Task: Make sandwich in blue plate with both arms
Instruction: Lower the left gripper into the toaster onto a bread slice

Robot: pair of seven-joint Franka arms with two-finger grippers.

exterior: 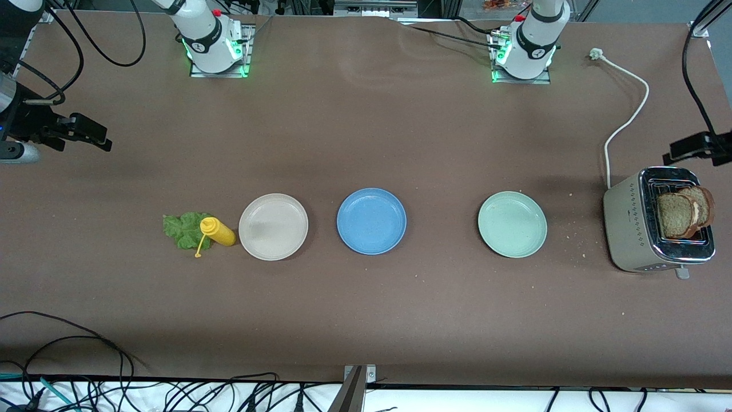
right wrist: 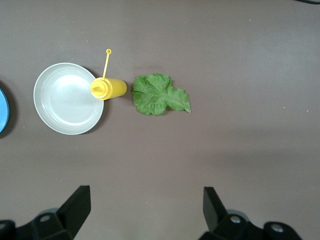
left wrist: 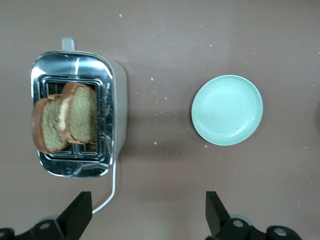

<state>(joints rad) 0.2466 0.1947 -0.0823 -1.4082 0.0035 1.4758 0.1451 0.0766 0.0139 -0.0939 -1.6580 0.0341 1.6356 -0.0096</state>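
Observation:
The blue plate (exterior: 372, 221) lies in the middle of the table with nothing on it. No sandwich is in view; its parts lie apart. Two brown bread slices (exterior: 683, 213) (left wrist: 65, 120) stand in the toaster (exterior: 632, 229) (left wrist: 116, 100) at the left arm's end. A green lettuce leaf (exterior: 182, 230) (right wrist: 160, 95) lies flat at the right arm's end. My left gripper (exterior: 695, 147) (left wrist: 147, 207) hangs open and empty over the table beside the toaster. Open and empty too, my right gripper (exterior: 86, 133) (right wrist: 146, 200) hangs over bare table near the lettuce.
A yellow squeeze bottle (exterior: 218, 232) (right wrist: 109, 88) lies between the lettuce and a beige-white plate (exterior: 273, 226) (right wrist: 67, 100). A mint-green plate (exterior: 512, 224) (left wrist: 227, 110) sits between the blue plate and the toaster. The toaster's white cord (exterior: 626, 117) runs toward the bases. Crumbs dot the table near the toaster.

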